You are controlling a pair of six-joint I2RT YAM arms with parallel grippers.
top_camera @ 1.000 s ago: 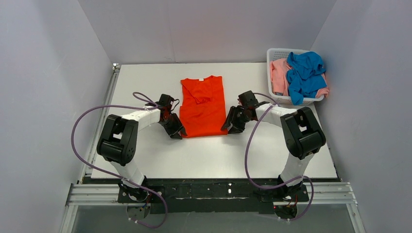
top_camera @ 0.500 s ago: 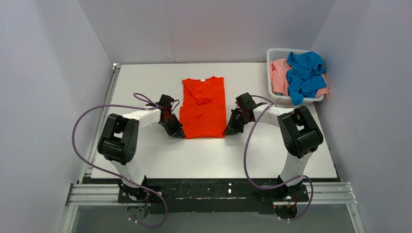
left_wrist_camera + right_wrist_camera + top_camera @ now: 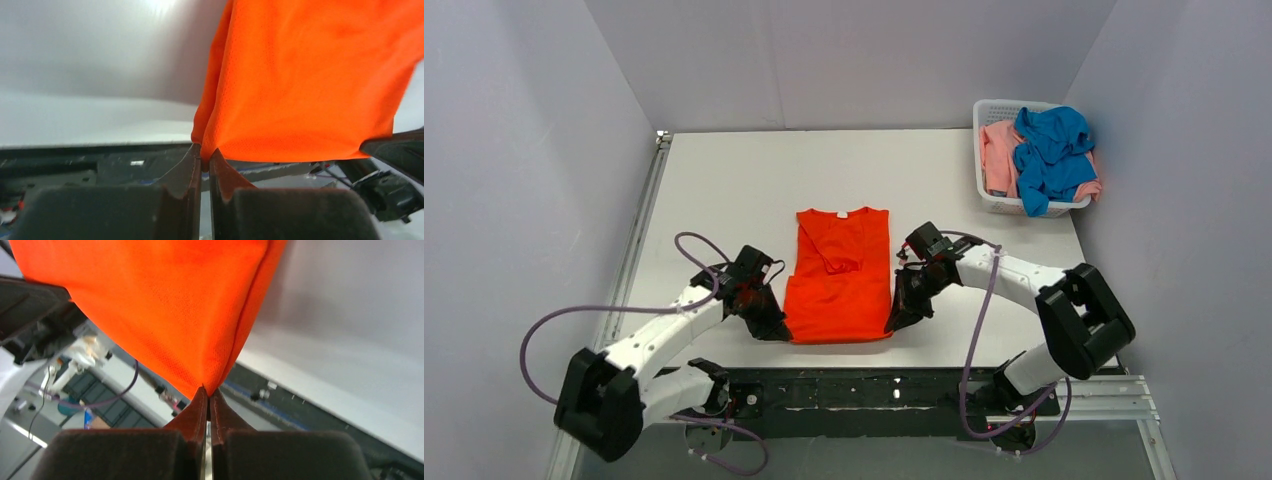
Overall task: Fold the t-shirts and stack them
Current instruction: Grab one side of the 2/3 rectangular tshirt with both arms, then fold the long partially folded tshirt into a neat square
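Observation:
An orange-red t-shirt (image 3: 839,280) lies lengthwise on the white table, its sides folded in, its bottom hem at the table's near edge. My left gripper (image 3: 776,331) is shut on the hem's left corner (image 3: 205,150). At the hem's right corner (image 3: 209,384) my right gripper (image 3: 894,322) is shut on the cloth. Both wrist views show the orange cloth (image 3: 310,80) lifted and stretched between the two grips. A blue t-shirt (image 3: 1052,150) and a pale pink t-shirt (image 3: 998,152) lie bunched in the basket.
A white slotted basket (image 3: 989,108) stands at the table's far right corner. Grey walls close in the table on three sides. A black rail (image 3: 874,392) with the arm bases runs along the near edge. Purple cables loop beside both arms.
Both grippers have closed on the shirt's bottom corners and pulled it toward the near edge; the whole shirt has slid nearer, and both arms have swung back and outward.

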